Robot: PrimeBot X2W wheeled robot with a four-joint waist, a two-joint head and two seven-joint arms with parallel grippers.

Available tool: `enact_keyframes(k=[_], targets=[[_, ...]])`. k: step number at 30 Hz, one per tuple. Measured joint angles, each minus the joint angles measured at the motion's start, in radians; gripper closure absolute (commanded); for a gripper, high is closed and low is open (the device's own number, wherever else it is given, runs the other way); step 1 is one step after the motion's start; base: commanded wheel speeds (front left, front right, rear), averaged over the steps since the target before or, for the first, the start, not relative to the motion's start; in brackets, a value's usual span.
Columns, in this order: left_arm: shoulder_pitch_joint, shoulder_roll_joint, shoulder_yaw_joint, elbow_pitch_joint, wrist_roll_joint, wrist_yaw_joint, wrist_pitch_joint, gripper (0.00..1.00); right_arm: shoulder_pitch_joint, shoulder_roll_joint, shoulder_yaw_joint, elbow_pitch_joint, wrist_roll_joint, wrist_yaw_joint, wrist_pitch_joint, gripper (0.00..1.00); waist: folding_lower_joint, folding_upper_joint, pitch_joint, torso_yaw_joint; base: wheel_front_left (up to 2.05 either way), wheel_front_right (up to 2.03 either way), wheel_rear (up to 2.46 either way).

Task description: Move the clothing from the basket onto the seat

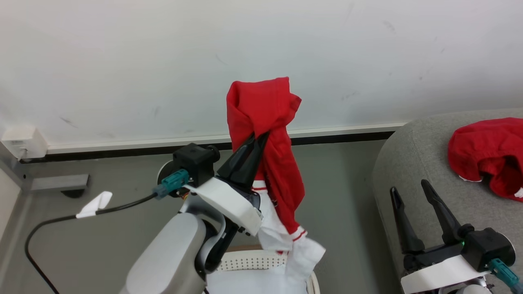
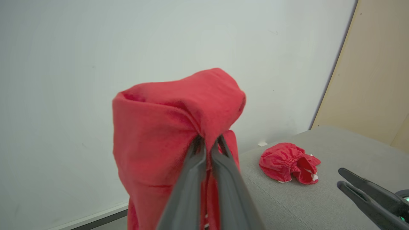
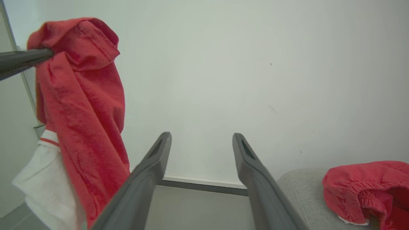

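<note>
**While the clothing point(image 1: 265, 110) hangs high, the seat point(image 1: 408, 155) lies off at three o'clock**

As we read the head view from left to right, our left gripper point(image 1: 262, 136) reaches up from seven o'clock. Its two dark fingers are pinched together on a fold of the red clothing. The white, red-striped trim dangles toward six o'clock. Directly below sits the basket point(image 1: 245, 261). Pale white material point(image 1: 253, 281) shows inside it, and we cannot tell whether that is more clothing.

We judge the carry to be the step in hand: the bulk hangs above the basket, not yet over the seat. The next move calls for a handover to our right gripper, with the left fingers parting only once the right ones have closed on the clothing.

At five o'clock our right gripper point(image 1: 409, 185) stands in front of the seat, fingers spread wide with nothing between them. Farther right, at three o'clock, another red piece point(image 1: 486, 151) already lies crumpled on the seat.
</note>
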Motion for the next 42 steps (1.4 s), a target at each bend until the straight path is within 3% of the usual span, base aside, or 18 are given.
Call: enact_keyframes(k=[6, 11, 22, 32, 41, 42], targets=[[0.002, -0.010, -0.012, -0.012, -0.016, -0.002, 0.008, 1.00, -0.032, -0.039, 0.075, -0.006, 0.004, 0.000, 0.000, 0.00, 0.0000, 0.0000, 0.006, 0.005, 0.00, 0.00, 0.00], [-0.010, -0.029, -0.037, -0.002, -0.029, -0.006, 0.008, 1.00, -0.085, -0.075, 0.221, 0.023, 0.009, 0.000, 0.000, 0.00, 0.0000, 0.0000, 0.005, 0.032, 0.00, 0.00, 0.00], [-0.046, -0.060, -0.135, 0.041, -0.031, -0.013, -0.003, 1.00, -0.232, -0.049, 0.475, 0.220, 0.067, 0.000, 0.000, 0.00, 0.0001, 0.0000, -0.005, 0.139, 0.00, 0.00, 0.00], [-0.046, -0.070, -0.239, 0.044, -0.066, -0.016, -0.009, 1.00, -0.326, -0.022, 0.542, 0.434, 0.113, 0.000, 0.000, 0.00, 0.0001, 0.0000, -0.032, 0.258, 0.00, 0.00, 0.00], [-0.046, -0.071, -0.322, 0.019, -0.131, -0.001, -0.009, 1.00, -0.373, 0.013, 0.522, 0.569, 0.112, 0.000, 0.000, 0.00, 0.0001, 0.0000, -0.046, 0.322, 0.00, 0.00, 0.00], [-0.046, -0.071, -0.327, 0.019, -0.135, 0.003, -0.010, 1.00, -0.373, 0.018, 0.523, 0.581, 0.115, 0.000, 0.000, 0.15, 0.0001, -0.0001, -0.048, 0.325, 0.00, 0.00, 0.00]])
